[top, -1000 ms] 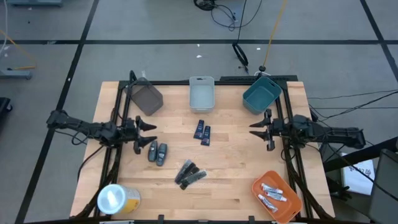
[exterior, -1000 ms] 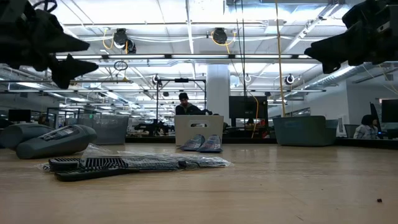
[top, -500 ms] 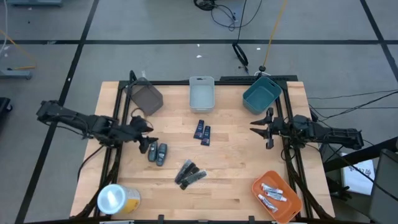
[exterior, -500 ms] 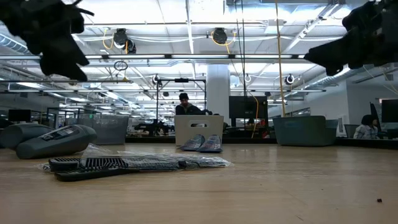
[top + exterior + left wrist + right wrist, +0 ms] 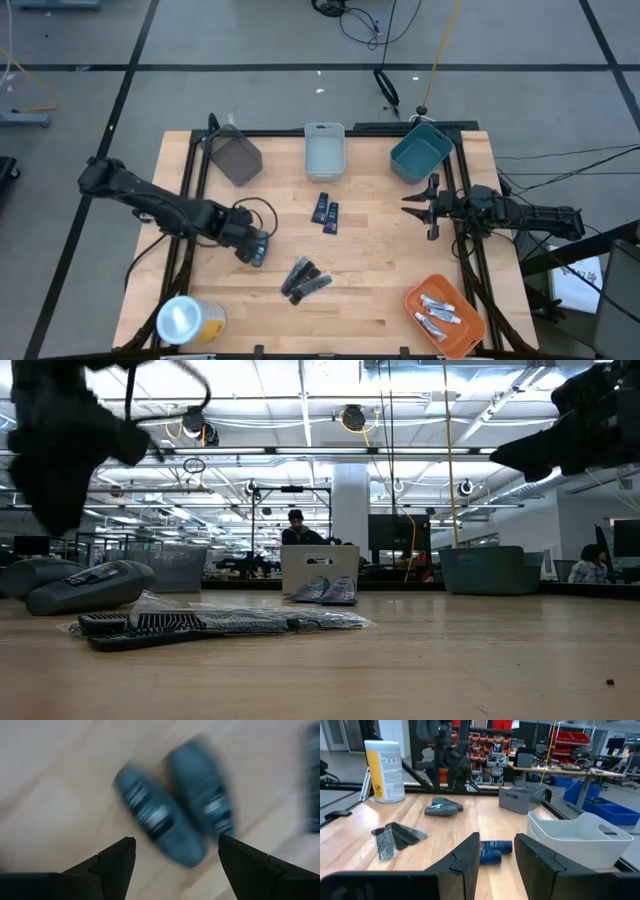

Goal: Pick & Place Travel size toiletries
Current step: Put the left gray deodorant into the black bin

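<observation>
Left to right across the high view. I have swung the left arm inward from the table's left edge over the last second, and the left gripper (image 5: 247, 240) now hangs directly above the two dark grey oval pieces (image 5: 254, 247); half a second ago it was short of them. In the left wrist view its fingers (image 5: 112, 862) stand apart with both ovals (image 5: 159, 820) lying side by side between and beyond them, not yet touched. I read this as the approach to the first pick of that pair. Toward the centre, the black sticks (image 5: 305, 279) lie in their clear wrap, and the two dark blue packets (image 5: 325, 212) rest in front of the pale grey bin (image 5: 324, 152); neither has moved. At the right, the right gripper (image 5: 418, 207) waits just in front of the teal bin (image 5: 420, 152), fingers parted and holding nothing, unchanged. The silvery tubes (image 5: 438, 312) sit in the orange tray (image 5: 444, 330) at the near right corner.
</observation>
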You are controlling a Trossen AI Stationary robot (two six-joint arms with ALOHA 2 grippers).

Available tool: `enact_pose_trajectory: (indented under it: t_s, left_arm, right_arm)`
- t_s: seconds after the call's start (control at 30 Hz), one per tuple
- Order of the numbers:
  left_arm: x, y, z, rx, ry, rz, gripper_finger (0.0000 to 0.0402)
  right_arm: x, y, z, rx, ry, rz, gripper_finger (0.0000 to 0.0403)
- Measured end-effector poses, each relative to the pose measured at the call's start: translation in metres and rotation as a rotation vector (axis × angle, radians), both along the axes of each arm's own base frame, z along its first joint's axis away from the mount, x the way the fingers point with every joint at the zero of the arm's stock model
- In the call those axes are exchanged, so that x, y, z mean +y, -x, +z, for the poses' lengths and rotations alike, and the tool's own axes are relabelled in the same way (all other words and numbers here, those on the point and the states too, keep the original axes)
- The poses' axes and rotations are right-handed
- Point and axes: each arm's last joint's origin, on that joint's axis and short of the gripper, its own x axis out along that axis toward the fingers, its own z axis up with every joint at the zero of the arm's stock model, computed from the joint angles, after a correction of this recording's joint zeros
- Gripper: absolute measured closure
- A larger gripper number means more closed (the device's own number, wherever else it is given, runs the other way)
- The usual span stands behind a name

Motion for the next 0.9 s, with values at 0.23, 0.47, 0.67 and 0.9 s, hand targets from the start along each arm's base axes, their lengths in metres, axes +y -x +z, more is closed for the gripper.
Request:
enact_pose_trajectory:
  t_s: [0.23, 0.47, 0.67, 0.9]
  left_arm:
    - [-0.002, -0.005, -0.016, 0.124, -0.016, 0.184, 0.0119]
    - [-0.004, -0.013, -0.027, 0.133, -0.020, 0.239, 0.0119]
    - [-0.006, -0.022, -0.040, 0.140, -0.042, 0.233, 0.0119]
    - [-0.008, -0.028, -0.061, 0.226, -0.080, 0.188, 0.0119]
  right_arm:
    - [0.000, 0.000, 0.000, -0.004, 0.000, 0.000, 0.0289]
    - [0.000, 0.000, 0.000, -0.005, 0.000, 0.004, 0.0289]
    - [0.000, 0.000, 0.000, -0.007, -0.021, 0.004, 0.0289]
    - [0.000, 0.000, 0.000, -0.009, -0.045, 0.004, 0.0289]
